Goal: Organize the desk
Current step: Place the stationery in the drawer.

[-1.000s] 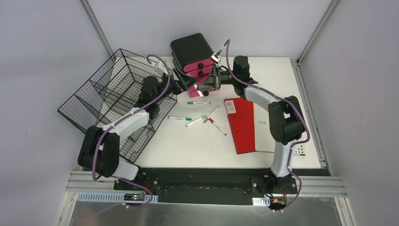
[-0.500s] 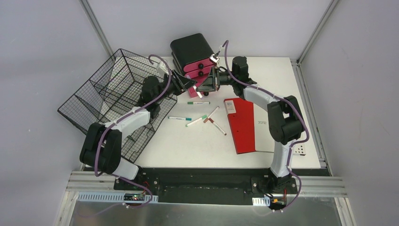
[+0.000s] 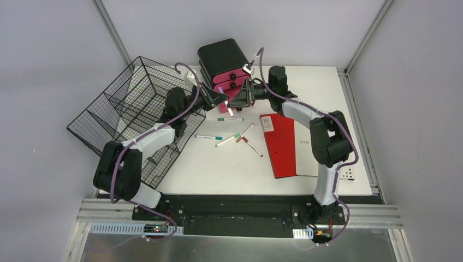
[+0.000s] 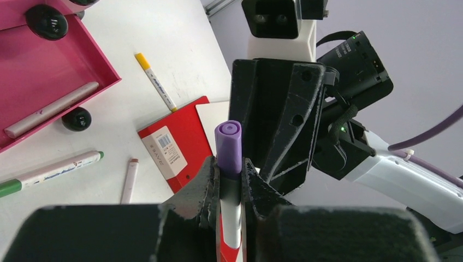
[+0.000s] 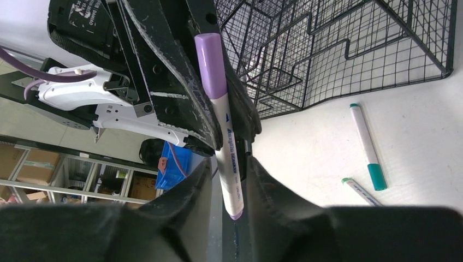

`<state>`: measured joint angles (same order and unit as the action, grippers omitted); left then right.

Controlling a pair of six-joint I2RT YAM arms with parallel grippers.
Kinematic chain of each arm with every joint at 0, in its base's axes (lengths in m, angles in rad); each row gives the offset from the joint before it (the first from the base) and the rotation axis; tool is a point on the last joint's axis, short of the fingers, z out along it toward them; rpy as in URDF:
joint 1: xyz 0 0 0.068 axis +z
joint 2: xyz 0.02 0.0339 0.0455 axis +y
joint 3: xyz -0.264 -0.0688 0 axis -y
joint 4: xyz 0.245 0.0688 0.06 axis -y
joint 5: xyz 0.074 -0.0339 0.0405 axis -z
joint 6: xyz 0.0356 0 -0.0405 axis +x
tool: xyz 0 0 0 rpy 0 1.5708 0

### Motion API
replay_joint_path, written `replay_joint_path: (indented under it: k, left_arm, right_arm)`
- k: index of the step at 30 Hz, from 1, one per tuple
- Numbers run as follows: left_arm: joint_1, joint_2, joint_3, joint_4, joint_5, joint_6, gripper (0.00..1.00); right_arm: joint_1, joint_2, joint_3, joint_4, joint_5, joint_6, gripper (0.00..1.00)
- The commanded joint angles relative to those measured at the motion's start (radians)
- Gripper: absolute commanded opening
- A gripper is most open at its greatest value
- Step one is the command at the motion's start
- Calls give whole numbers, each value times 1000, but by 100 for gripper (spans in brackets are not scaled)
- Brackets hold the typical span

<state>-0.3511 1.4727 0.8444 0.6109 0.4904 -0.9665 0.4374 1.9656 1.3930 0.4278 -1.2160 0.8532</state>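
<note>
**Marker handover at the far edge of the desk**

Top view: the large white flat rectangular desk (image 3: 229, 164) fills the centre, beyond the arm bases. The left gripper (image 3: 221, 100) and right gripper (image 3: 241, 98) meet tip to tip near the far edge. They are just in front of a black drawer unit (image 3: 221, 56) with pink drawers. Between them sits a slim white marker with a purple cap (image 3: 226, 108). A black wire basket (image 3: 125, 103) overhangs the left edge, and a red-and-white notebook (image 3: 281, 144) lies toward the right edge. Several loose white markers (image 3: 229, 118) lie mid-desk between them.

Left wrist view: the left claw is clenched on the marker's barrel just under the cap. The right gripper is just beyond it. An open pink drawer (image 4: 49, 76) at upper left holds a pale pen (image 4: 52, 109).

Right wrist view: the right gripper's fingers (image 5: 191, 191) flank the barrel's lower end closely. I cannot tell whether they are pressing on it.

The step in hand looks like passing the marker between arms, though the direction is unclear. The next move calls for one claw to grip firmly before the other lets go. The releasing claw should then draw straight back so the marker does not twist.
</note>
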Motion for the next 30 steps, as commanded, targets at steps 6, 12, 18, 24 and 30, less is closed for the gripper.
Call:
replay_joint_path:
  k: [6, 12, 18, 24, 30]
  left_arm:
    - [12, -5, 67, -30, 46, 114, 0]
    - [12, -29, 124, -209, 14, 268, 0]
    - [12, -32, 198, -405, -49, 436, 0]
    - [8, -32, 268, -546, -107, 572, 0]
    - [-42, 9, 391, -730, -154, 732, 0]
  right_arm:
    - [-7, -40, 95, -437, -21, -426, 67]
    - [-17, -67, 288, -1062, 189, -1053, 73]
    - [-58, -116, 336, -1198, 240, -1188, 74]
    - [-63, -192, 338, -1374, 368, -1307, 76]
    - [-116, -353, 172, -1285, 390, -1313, 81]
